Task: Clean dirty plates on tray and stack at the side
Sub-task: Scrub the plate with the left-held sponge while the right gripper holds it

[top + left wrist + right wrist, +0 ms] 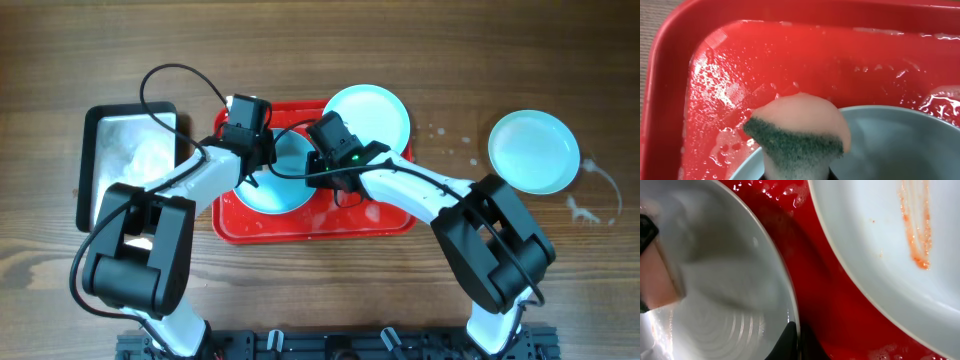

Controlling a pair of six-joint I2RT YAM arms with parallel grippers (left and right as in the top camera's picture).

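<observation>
We are seeing the left gripper (262, 163) squeezing a peach sponge (800, 125) with a green scouring face, pinched narrow at its base, and pressing it onto the near plate (285, 195), a pale blue one lying in the left half of the red tray (300, 228). The right gripper (330, 176) is reaching in from the other side, its dark fingers (786, 339) straddling and clamping this plate's rim. The tray floor is glistening with water and suds. A smeared plate (375, 115) is sitting at the tray's far right corner, overhanging the rim and carrying an orange-red streak (917, 235). A third plate (533, 150) is resting on the wooden table (40, 60), well apart to the right. A black-rimmed tray with a whitish inside is lying left of the red tray.
</observation>
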